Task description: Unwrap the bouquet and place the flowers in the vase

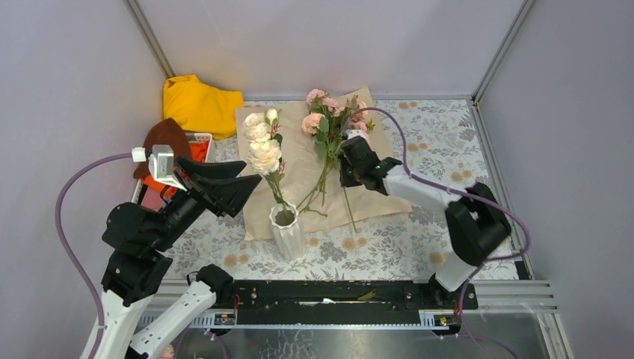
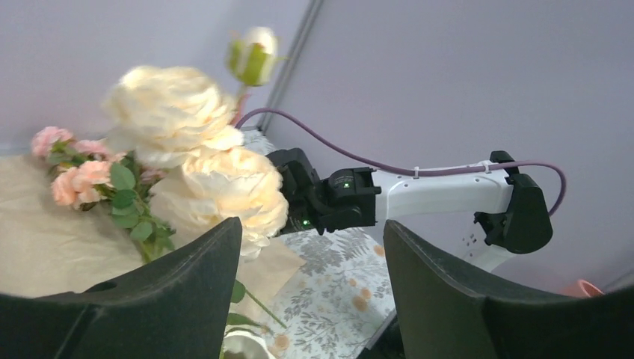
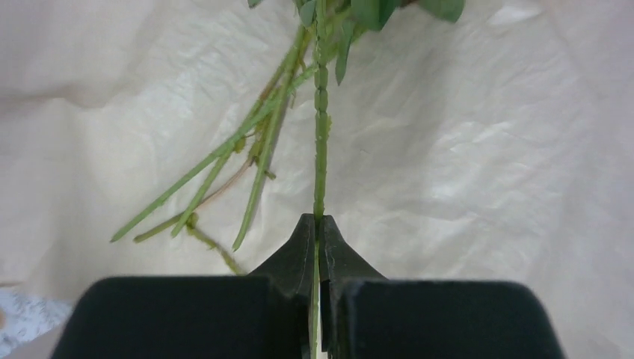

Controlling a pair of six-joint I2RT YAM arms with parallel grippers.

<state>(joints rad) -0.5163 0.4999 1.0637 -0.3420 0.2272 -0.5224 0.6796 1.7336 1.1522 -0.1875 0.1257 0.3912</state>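
The bouquet lies unwrapped: its tan kraft paper (image 1: 299, 176) is spread flat, with pink flowers (image 1: 329, 116) lying on it. My right gripper (image 1: 348, 166) is shut on one green stem (image 3: 321, 134) of these, the stem pinched between the fingertips just over the paper (image 3: 486, 149). The white ribbed vase (image 1: 288, 230) stands at the paper's near edge and holds cream roses (image 1: 262, 146). My left gripper (image 1: 250, 196) hovers open just left of the vase, nothing between its fingers (image 2: 194, 284). Its wrist view looks past the cream roses (image 2: 202, 179) toward the right arm (image 2: 441, 191).
A yellow cloth (image 1: 198, 101) sits at the back left. A brown item (image 1: 166, 138) and a white basket (image 1: 199, 148) lie behind the left arm. A metal rail (image 1: 336, 295) runs along the near edge, and grey walls enclose the floral tablecloth (image 1: 441, 142).
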